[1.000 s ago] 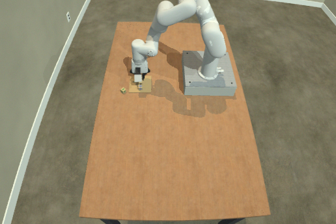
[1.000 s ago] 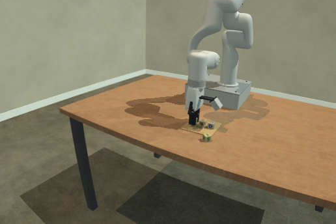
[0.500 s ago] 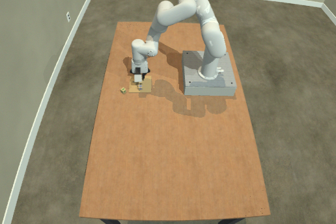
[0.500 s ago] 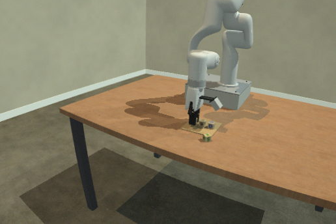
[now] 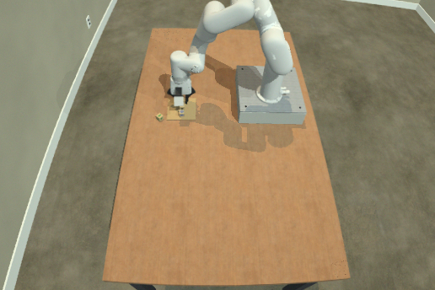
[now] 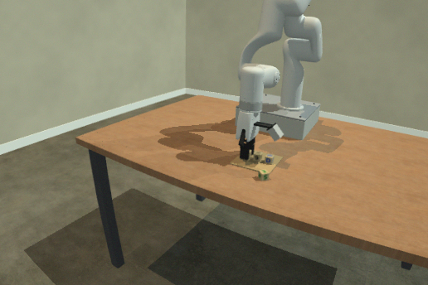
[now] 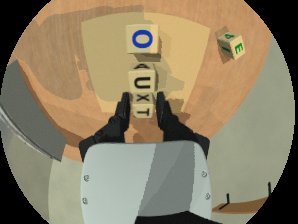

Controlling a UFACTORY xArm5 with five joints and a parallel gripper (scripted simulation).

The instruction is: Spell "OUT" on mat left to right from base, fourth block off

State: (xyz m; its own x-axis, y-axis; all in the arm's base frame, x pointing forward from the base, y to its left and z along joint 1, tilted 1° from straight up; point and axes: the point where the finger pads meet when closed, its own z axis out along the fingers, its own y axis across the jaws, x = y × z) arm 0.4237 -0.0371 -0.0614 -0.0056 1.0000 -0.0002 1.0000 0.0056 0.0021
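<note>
My gripper [image 6: 246,157] [image 7: 143,99] points down at the mat's far end and is open. Its black fingers stand on either side of the T block [image 7: 143,110], with a gap at each side in the wrist view. The U block [image 6: 258,156] [image 7: 142,81] is beside it, T and U close together. The O block [image 5: 181,112] [image 6: 269,158] [image 7: 142,39] continues the straight row after a wider gap. O and U sit on the tan mat [image 5: 191,116] [image 6: 248,165] [image 7: 102,60]; the fingers and block hide the mat edge at T. The fourth block [image 5: 159,117] [image 6: 264,175] [image 7: 232,46], with green letters, lies off the mat.
The robot's grey base box [image 5: 271,117] [image 6: 294,128] stands on the wooden table [image 5: 223,199] [image 6: 352,195], to one side of the mat. The table's edge [image 5: 126,140] runs beyond the fourth block. Arm shadows cross the table and part of the mat.
</note>
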